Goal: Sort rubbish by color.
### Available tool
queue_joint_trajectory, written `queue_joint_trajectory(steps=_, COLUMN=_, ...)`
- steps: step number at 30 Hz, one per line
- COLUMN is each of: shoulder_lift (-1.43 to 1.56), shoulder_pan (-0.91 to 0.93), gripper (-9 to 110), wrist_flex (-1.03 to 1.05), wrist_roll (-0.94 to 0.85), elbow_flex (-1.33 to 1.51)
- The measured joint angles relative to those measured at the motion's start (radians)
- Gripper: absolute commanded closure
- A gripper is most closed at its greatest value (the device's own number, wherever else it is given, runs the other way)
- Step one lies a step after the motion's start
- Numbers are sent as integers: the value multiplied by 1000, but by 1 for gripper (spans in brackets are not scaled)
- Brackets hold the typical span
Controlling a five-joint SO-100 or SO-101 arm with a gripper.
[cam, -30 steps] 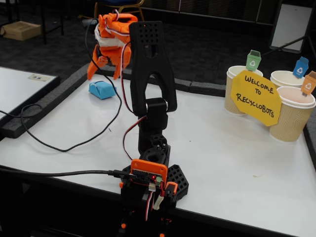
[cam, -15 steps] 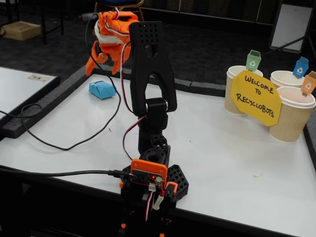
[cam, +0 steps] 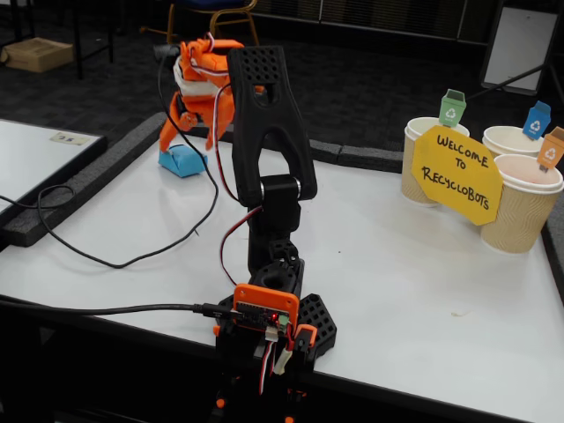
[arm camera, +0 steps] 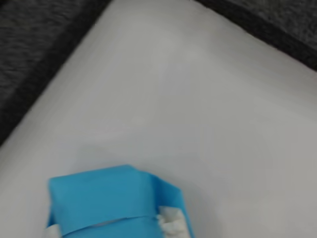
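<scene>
Wrist view: blue lump (arm camera: 116, 203) fills the 6–7 o'clock part of the frame, cut off by the bottom edge, resting on the white table (arm camera: 208, 99). It looks folded and boxy; a white torn scrap shows at its right lower corner. No finger of the gripper is visible here, so this view doesn't show whether the jaws are apart or together. The table's dark border runs along the 10 and 1 o'clock corners. The picture is soft, so fine detail is unreliable.

Fixed view: the gripper (cam: 187, 132) hangs at the far left corner of the table, about 11 o'clock from the arm base (cam: 269, 330). Two orange fingers point down, spread, with a gap between the tips, so I read the jaws as apart and holding nothing. The blue lump sits just below the tips, toward 6–7 o'clock from them, on the table and close to the border. The tips look just above or at its top; I can't tell whether they touch.

Key relation, my read: the lump lies almost straight under the jaws, slightly toward the camera side. Its long axis looks roughly left–right here. The next move likely needs a short drop to straddle it.

Cups (cam: 529, 207) with the yellow sign (cam: 456, 174) stand well apart at 3 o'clock. No green lump is visible.
</scene>
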Motion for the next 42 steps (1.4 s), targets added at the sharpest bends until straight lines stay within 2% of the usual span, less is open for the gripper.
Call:
queue_joint_trajectory(steps=8, shoulder_lift=-28, shoulder_pan=3, gripper=77, wrist_flex=-6, wrist_roll=-2, elbow_flex=-18)
queue_joint_trajectory(steps=16, shoulder_lift=-51, shoulder_pan=-15, gripper=101, wrist_flex=-6, wrist_roll=-2, elbow_flex=-18)
queue_joint_trajectory(steps=31, shoulder_lift=-51, shoulder_pan=-15, gripper=101, wrist_flex=-20, wrist_roll=3, elbow_flex=-18)
queue_joint_trajectory(steps=42, shoulder_lift=109, shoulder_pan=-26, gripper=101, wrist_flex=141, wrist_roll=104, elbow_flex=89)
